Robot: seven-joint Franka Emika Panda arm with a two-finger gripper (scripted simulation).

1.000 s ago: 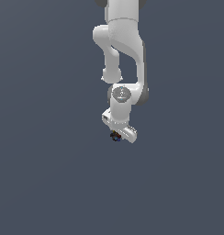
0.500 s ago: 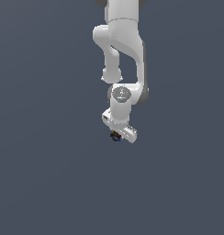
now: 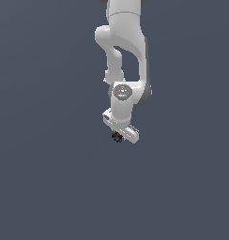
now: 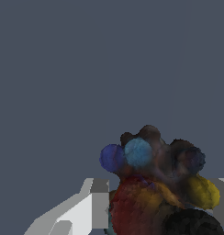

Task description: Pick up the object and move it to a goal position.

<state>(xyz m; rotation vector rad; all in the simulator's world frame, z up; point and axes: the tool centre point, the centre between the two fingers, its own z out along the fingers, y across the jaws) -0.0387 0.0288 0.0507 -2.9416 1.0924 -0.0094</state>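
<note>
Flat uniform slate-grey background fills both views, no edges or table lines visible. White arm [image 3: 123, 51] comes down from the top of the exterior view, wrist pointing downward, end effector [image 3: 119, 136] at its lowest point.

Object [image 4: 155, 188]: small irregular lump, mostly dark brown-black, knobbly. Wrist view shows a blue knob and a lighter cyan-blue knob side by side, a dark red patch below them, a yellow-brown bulge on one side, a black rounded part at the frame edge. In the exterior view the object [image 3: 117, 137] is just a tiny dark speck with hints of blue and red, far smaller than the white end effector.

Position: object sits directly under the end effector's body, touching it, between the light-grey fingers [image 4: 99, 204] seen on either side in the wrist view. End effector is closed on the object, fingers pressed against its sides.
</note>
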